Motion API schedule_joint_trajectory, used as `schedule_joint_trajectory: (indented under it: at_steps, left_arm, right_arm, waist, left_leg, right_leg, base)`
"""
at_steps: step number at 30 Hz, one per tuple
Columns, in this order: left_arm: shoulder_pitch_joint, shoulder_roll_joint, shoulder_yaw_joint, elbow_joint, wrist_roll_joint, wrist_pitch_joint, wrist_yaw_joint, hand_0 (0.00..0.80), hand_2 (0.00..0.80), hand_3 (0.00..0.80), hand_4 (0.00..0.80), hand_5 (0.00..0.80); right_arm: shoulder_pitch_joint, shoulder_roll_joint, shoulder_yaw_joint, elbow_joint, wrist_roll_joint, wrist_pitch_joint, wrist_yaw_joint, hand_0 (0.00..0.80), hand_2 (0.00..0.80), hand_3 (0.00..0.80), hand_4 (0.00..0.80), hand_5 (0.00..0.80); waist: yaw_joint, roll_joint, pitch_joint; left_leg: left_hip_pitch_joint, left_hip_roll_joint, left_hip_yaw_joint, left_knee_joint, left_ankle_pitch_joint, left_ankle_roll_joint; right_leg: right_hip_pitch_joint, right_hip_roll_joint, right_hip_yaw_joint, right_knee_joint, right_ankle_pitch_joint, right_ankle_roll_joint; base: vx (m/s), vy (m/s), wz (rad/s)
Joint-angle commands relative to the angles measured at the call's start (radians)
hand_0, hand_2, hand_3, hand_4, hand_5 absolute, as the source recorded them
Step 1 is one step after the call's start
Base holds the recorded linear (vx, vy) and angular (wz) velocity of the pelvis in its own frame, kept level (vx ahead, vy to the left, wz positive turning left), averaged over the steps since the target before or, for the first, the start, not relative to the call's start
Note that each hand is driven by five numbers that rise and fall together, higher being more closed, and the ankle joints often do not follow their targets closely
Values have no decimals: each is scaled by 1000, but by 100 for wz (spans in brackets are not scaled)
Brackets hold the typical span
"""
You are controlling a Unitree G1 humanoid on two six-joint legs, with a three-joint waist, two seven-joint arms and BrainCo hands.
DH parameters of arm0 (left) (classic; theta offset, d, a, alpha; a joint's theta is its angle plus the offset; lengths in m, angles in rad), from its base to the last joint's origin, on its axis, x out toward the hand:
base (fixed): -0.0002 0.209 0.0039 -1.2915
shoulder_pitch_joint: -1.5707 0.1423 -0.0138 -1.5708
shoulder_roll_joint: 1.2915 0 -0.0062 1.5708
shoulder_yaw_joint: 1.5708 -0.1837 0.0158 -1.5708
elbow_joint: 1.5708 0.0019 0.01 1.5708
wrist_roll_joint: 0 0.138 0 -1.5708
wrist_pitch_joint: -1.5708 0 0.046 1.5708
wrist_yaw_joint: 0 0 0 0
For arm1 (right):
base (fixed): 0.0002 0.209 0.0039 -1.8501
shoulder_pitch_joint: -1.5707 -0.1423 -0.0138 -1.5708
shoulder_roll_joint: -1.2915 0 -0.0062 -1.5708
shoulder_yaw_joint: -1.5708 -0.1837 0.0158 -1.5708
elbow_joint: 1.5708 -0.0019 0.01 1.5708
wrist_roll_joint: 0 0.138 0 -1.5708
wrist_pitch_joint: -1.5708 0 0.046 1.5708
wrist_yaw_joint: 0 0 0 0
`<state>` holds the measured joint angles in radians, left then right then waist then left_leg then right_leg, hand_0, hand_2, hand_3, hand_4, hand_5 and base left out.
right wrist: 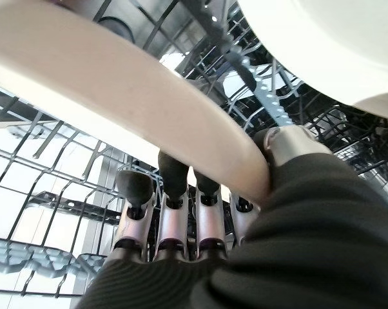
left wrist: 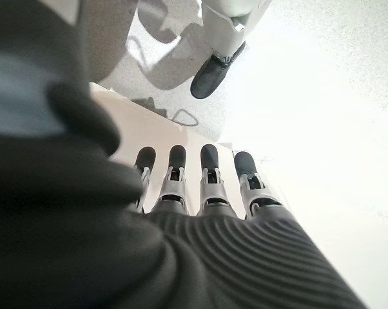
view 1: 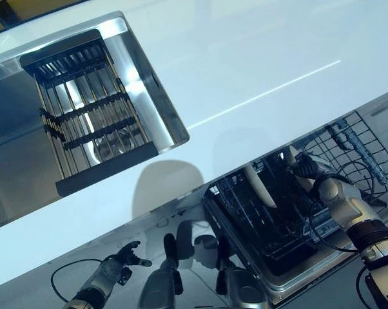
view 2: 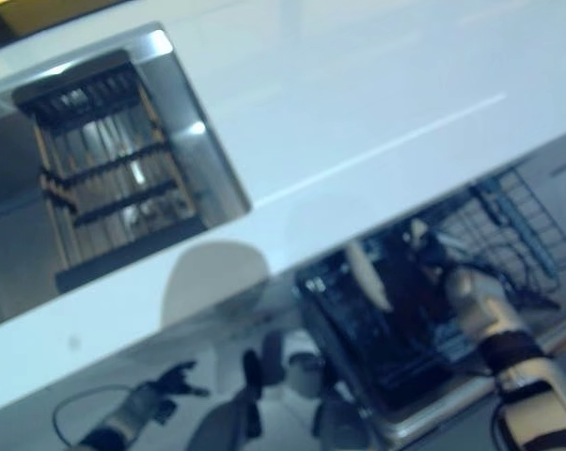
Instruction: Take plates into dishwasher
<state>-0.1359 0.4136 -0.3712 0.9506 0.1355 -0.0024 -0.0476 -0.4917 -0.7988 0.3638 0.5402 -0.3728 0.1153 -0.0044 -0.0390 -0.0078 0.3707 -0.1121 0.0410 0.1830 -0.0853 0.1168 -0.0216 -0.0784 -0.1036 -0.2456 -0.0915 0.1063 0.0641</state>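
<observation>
Plates: one cream plate (right wrist: 149,109) is pinched between the thumb and fingers (right wrist: 174,174) of the right hand (view 1: 308,168), held on edge over the lower dishwasher rack (view 1: 274,222). A second cream plate (view 1: 261,187) stands upright in the same rack, just beside the held one. The wire upper rack (view 1: 358,145) projects beyond the right hand, under the edge of the white bench (view 1: 258,71). The left hand (view 1: 126,256) hangs low beside the open dishwasher, fingers straight and relaxed, holding nothing. A sink (view 1: 152,96) set into the bench contains a dark drying rack (view 1: 84,109).
</observation>
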Motion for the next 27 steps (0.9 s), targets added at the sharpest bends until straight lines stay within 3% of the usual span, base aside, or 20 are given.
schedule_joint_trajectory:
  at_steps: [1,5,7,8,27]
  left_arm:
    - [-33,17,-50,6,-13,9,-5,0,0,0,0,0]
    - [-29,19,-46,10,-11,5,-3,0,0,0,0,0]
    - [-28,20,-46,10,-9,5,-2,0,0,0,0,0]
    - [-26,20,-44,9,-8,5,-3,0,0,0,0,0]
    - [3,8,-20,18,10,3,-2,0,0,0,0,0]
  right_arm:
    - [-68,-68,6,10,-14,-3,-35,800,800,800,800,800]
    - [-49,-75,-11,17,-7,-3,-44,800,800,800,800,800]
    - [-44,-76,-15,23,-1,-1,-52,361,361,361,361,361]
    - [-38,-76,-20,20,3,1,-56,0,0,0,0,0]
    - [51,-54,-139,-117,65,-6,-106,0,0,0,0,0]
  waist:
    - [22,-12,-16]
    - [22,-18,-15]
    - [23,-19,-16]
    - [23,-20,-17]
    - [4,-38,-37]
  left_leg:
    - [44,64,47,-2,-32,-75]
    - [53,68,53,-2,-34,-75]
    - [56,69,53,-2,-35,-75]
    - [57,69,53,-2,-36,-75]
    - [84,72,71,-2,-49,-67]
  right_leg:
    - [-10,44,-30,12,-24,27]
    - [0,47,-32,11,-27,28]
    - [2,48,-34,10,-27,28]
    - [4,48,-34,10,-27,28]
    - [22,55,-21,7,-31,29]
  base:
    - [0,0,0]
    - [0,0,0]
    - [0,0,0]
    - [0,0,0]
    - [0,0,0]
